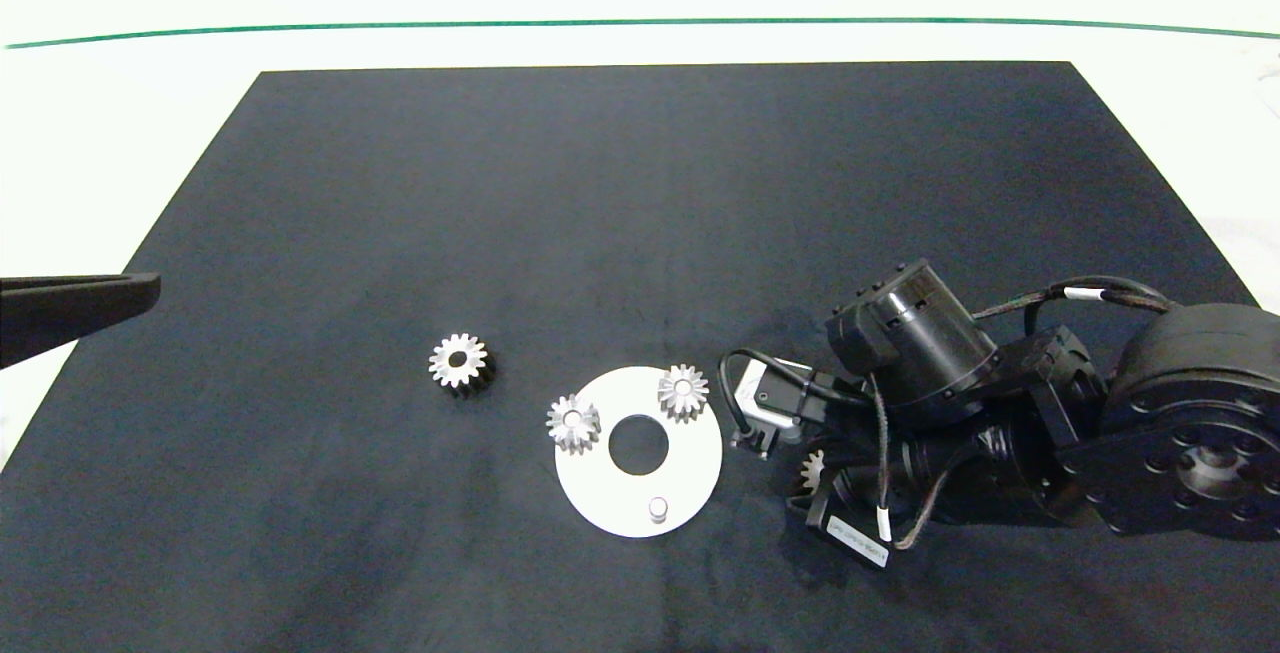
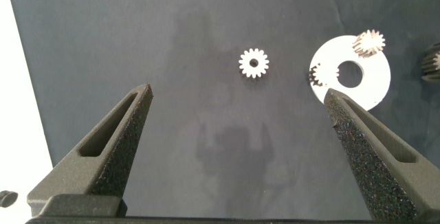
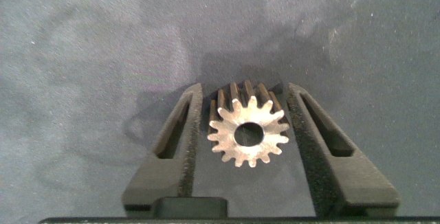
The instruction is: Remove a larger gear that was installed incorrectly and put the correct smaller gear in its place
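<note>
**Larger gear off the plate, smaller gear waiting nearer the left arm**

The left gripper [image 2: 237, 92] hung over the left edge of the dark mat [image 1: 640, 183], its jaws wide apart and empty; ahead of it, roughly on the line between them, the smaller gear [image 1: 460, 363] lay flat on the surface with its bore pointing up, well apart from everything else. Right of that sat the white disc [image 1: 690, 458], carrying two mounted gears [image 1: 572, 423] on its far side; a bare peg [image 1: 658, 508] stood on its near rim, by my reading the seat to be filled. Just right of the disc, the right gripper [image 3: 244, 90] was low over the mat, its jaws clamped on the flanks of the larger gear [image 3: 247, 133]; the smaller gear therefore lay far closer to the left arm. A white label [image 1: 860, 541] on the right arm carried print too small to read; the gears showed no markings.
</note>
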Action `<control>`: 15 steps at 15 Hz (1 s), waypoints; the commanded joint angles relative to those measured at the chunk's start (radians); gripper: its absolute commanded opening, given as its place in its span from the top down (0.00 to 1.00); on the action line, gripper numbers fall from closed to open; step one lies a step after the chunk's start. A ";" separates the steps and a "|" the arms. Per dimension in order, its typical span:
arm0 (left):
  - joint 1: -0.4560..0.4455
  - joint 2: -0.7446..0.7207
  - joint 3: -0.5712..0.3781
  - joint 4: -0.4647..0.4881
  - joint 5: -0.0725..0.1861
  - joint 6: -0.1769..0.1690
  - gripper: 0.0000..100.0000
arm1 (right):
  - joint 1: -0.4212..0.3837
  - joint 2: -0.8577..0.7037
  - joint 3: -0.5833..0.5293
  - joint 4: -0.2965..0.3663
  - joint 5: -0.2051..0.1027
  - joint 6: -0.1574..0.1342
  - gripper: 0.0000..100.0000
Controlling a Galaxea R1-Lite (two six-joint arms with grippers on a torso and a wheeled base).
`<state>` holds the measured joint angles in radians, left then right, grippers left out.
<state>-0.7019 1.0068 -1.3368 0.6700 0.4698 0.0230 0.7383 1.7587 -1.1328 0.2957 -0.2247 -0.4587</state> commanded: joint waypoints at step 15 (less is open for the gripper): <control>-0.036 0.004 0.021 0.003 0.003 0.000 0.00 | 0.073 -0.047 -0.022 -0.004 0.001 0.028 0.72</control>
<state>-0.7364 1.0111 -1.3157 0.6696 0.4694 0.0226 0.7977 1.7164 -1.1415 0.2911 -0.2228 -0.4281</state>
